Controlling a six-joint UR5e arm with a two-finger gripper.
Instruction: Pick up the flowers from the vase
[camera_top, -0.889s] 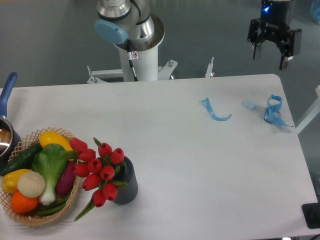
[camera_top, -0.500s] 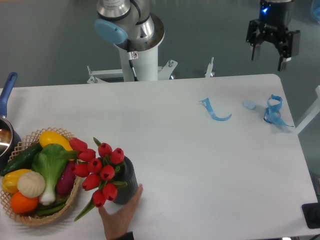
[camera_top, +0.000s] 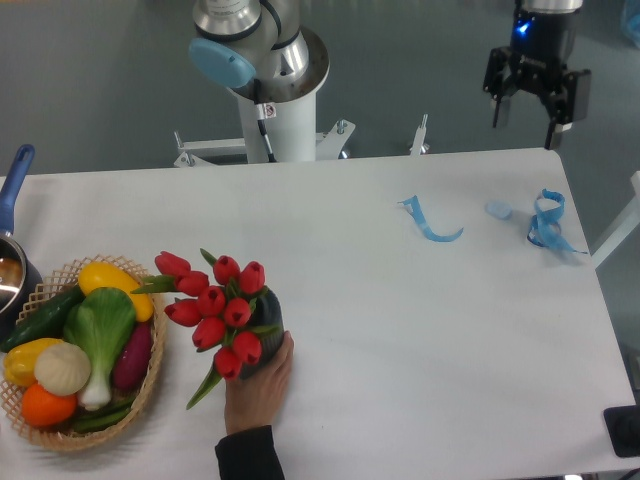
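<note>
The fixed camera, nearest the front edge, shows a human hand in a dark sleeve (camera_top: 257, 388) cupped around the base of the small dark grey ribbed vase (camera_top: 270, 322). Half a second ago that hand was only arriving beside the vase, and just before that it was not there at all. Now it has slid the vase to the right across the white table (camera_top: 400, 330), away from the woven wicker basket of coloured vegetables (camera_top: 75, 365).

The bunch of red tulip buds with green stems and leaves (camera_top: 215, 305) has gone with it. The flowers sit in the vase and lean out to the left, and they still overlap the basket rim a little — but there is bare table between the basket and the vase.

To the left, past the basket, a pot with a blue handle (camera_top: 12, 200) pokes in at the edge. Farther back on the right lie scraps of blue ribbon (camera_top: 548, 222).

At the far right corner, above the table's back edge, the black two-finger gripper (camera_top: 524, 112) hangs with its fingers spread apart and nothing between them. It has drifted slightly left, yet it stays well apart from the flowers.

For the task, I judge that nothing has begun — the flowers are still in the vase. Their position is new and may not be settled while the hand holds the vase, so any approach has to aim at the new spot and should wait until the hand is clear.
</note>
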